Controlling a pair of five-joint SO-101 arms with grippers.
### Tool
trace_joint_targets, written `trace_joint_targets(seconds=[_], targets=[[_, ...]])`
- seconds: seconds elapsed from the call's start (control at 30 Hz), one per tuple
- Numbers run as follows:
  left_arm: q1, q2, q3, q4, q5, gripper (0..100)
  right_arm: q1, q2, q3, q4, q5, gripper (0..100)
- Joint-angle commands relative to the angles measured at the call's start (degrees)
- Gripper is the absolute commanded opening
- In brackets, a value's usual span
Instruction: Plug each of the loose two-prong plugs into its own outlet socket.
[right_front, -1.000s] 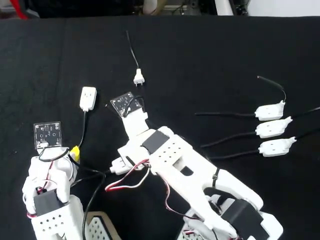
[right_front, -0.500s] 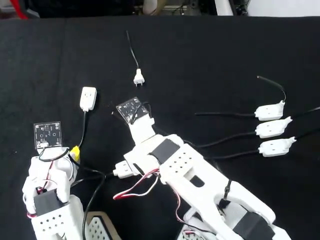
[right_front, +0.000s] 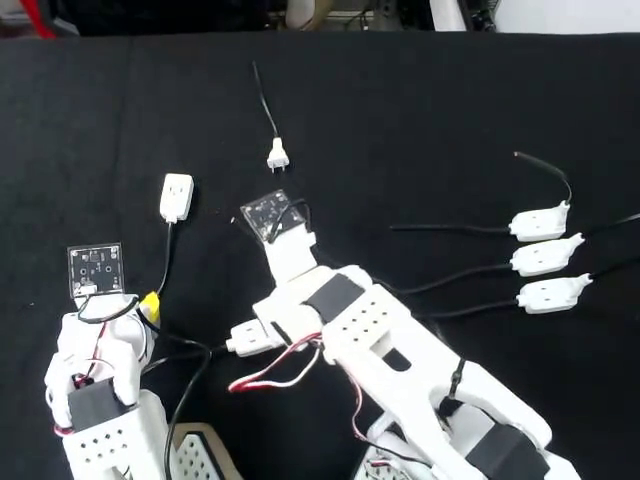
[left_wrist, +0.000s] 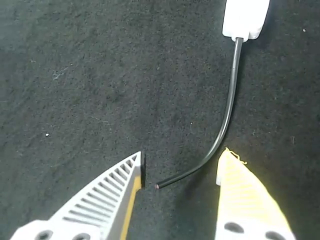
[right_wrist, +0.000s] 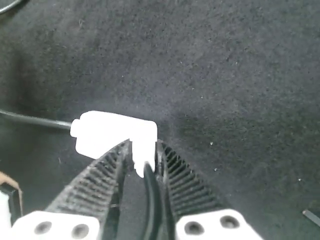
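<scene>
1. High view: the right arm (right_front: 340, 310) has swung a little toward the three white connector pairs (right_front: 545, 256) and back toward its base. Its wrist board now sits just below the loose two-prong plug (right_front: 277, 155). That plug and the outlet socket (right_front: 176, 197) lie where they were, apart from each other on the black cloth (right_front: 430, 110). The left arm (right_front: 95, 370) has not stirred. The three pairs look already joined, so I judge this plug and socket, and the pair at the right gripper, to be what remains.

2. Left wrist view: the left gripper (left_wrist: 182, 156) stands with its jaws spread wide and holds nothing. The socket's cord (left_wrist: 227, 112) curves down to a free end between the jaws, with the socket body beyond them.

3. Right wrist view: the right gripper (right_wrist: 143, 150) is clamped on a white connector (right_wrist: 112, 131) with a black cord. It is a plug, up against a socket. The shift probably comes from seating this piece in its mate.
</scene>
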Motion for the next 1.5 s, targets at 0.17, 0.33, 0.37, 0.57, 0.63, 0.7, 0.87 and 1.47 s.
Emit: trace_joint_targets(seconds=[0.17,0.33,0.37,0.57,0.63,0.7,0.87,1.47], targets=[[-0.66,-0.26,-0.31,-1.41,0.09,24,-1.05,-6.55,0.84,1.23,0.53,1.2],[-0.66,-0.26,-0.31,-1.41,0.09,24,-1.14,-9.89,2.33,1.93,0.53,1.2],[-0.66,-0.26,-0.31,-1.41,0.09,24,-1.23,-9.63,2.33,1.93,0.53,1.2],[-0.66,-0.26,-0.31,-1.41,0.09,24,-1.76,-0.22,-0.13,1.93,0.09,1.2],[-0.66,-0.26,-0.31,-1.41,0.09,24,-2.02,3.82,-1.36,1.93,-0.70,1.2],[-0.66,-0.26,-0.31,-1.41,0.09,24,-3.43,5.85,-1.98,1.76,-1.41,1.2],[-0.66,-0.26,-0.31,-1.49,0.09,24,-3.34,6.11,-2.07,1.58,-1.49,1.2],[-0.66,-0.26,-0.31,-1.49,0.09,24,-2.46,6.64,0.84,-0.70,-2.02,1.2]])
